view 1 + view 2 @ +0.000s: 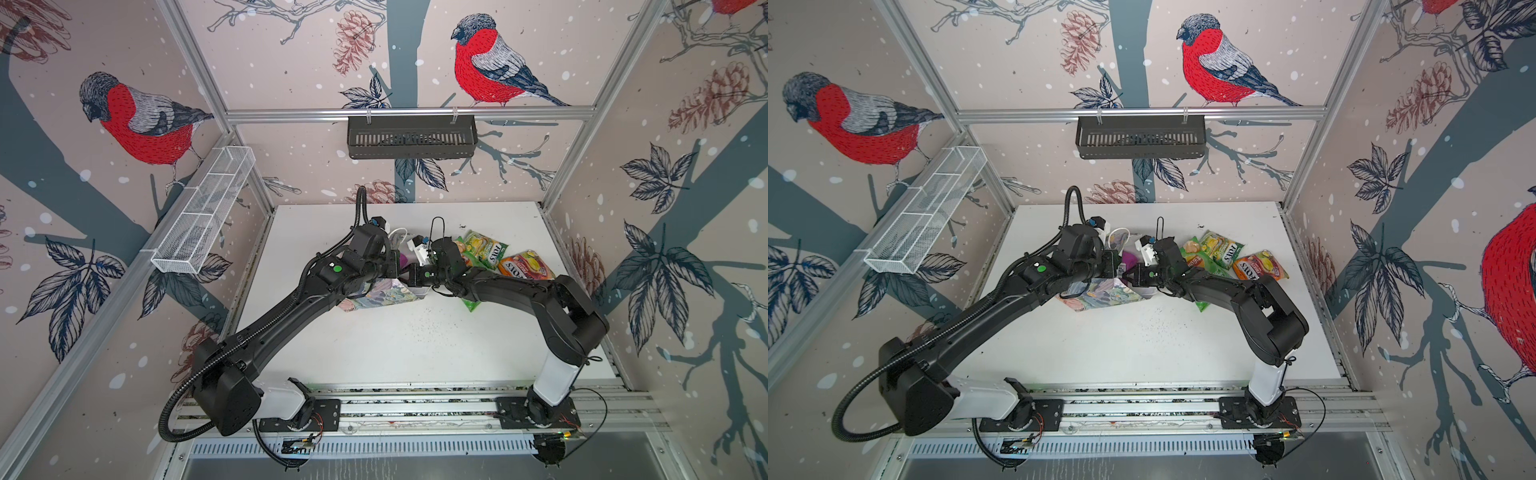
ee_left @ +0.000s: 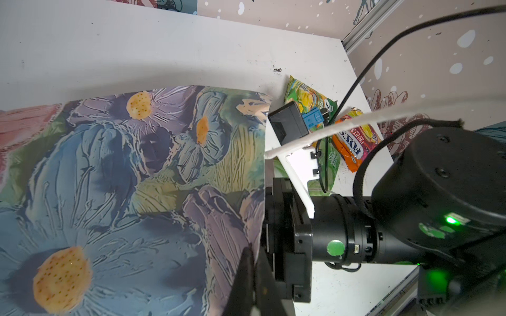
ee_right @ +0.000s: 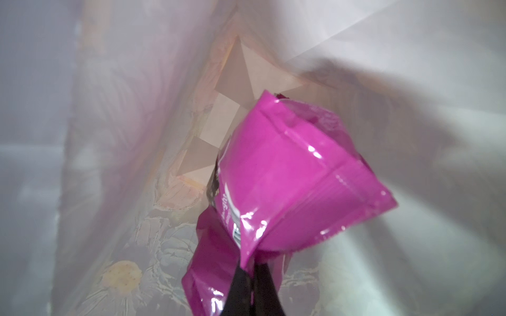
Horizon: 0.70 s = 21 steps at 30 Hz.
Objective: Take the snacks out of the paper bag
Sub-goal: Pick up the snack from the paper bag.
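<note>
1. Purple glossy foil packet (image 3: 295, 177): inside the floral-print paper bag (image 2: 123, 177), a fold of its body clamped by the right claw (image 3: 250, 273).
2. Left claw (image 2: 250, 262): pinched together on the bag's mouth rim, mid white worktop (image 1: 395, 353).
3. Done: yellow-green packet (image 1: 484, 249), orange packet (image 1: 525, 266) and large green chip bag (image 1: 472, 304) lie outside, at 2 to 3 o'clock from the bag in a top view.
4. Remaining, by judgement: the purple packet only.
5. Materials: crinkly reflective foil; matte creased paper, white inside.

- orange packet (image 2: 356, 139): large white "FOX'S", with smaller "FRUITS" beside it; the finer print is too small to read.
- yellow-green packet (image 1: 484, 249): white "FOX'S" on a dark green band, in both top views.
- purple packet (image 3: 295, 177): white lettering along one edge, unreadable.
</note>
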Available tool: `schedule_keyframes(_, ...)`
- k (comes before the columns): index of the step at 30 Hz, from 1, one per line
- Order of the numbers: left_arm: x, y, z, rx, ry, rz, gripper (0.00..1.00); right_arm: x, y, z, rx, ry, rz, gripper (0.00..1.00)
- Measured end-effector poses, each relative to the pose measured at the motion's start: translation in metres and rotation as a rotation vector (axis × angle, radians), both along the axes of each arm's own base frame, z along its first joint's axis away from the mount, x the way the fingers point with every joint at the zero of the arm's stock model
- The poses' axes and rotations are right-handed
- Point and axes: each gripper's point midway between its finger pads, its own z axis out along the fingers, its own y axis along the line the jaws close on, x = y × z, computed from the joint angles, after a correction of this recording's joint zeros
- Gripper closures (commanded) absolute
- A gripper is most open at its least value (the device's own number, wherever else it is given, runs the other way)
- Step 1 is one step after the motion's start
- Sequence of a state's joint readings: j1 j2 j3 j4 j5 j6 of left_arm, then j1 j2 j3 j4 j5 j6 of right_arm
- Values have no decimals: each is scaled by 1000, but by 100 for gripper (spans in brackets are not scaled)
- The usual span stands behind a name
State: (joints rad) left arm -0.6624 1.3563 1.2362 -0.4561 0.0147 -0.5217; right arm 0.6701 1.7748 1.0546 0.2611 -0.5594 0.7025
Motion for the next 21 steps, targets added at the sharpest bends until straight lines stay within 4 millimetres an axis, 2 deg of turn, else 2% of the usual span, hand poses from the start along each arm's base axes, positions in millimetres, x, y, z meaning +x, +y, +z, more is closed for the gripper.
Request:
schedule_keyframes(11, 7, 10, 14, 5, -37, 19, 100, 13, -1, 38, -37, -86, -14, 100)
schedule_keyframes(17, 13, 30, 24, -3, -59, 71, 100, 19, 0, 65, -39, -132, -22, 100)
schedule_keyframes(21, 15, 42, 27, -6, -70, 95, 100, 21, 1, 75, -44, -152, -30, 100)
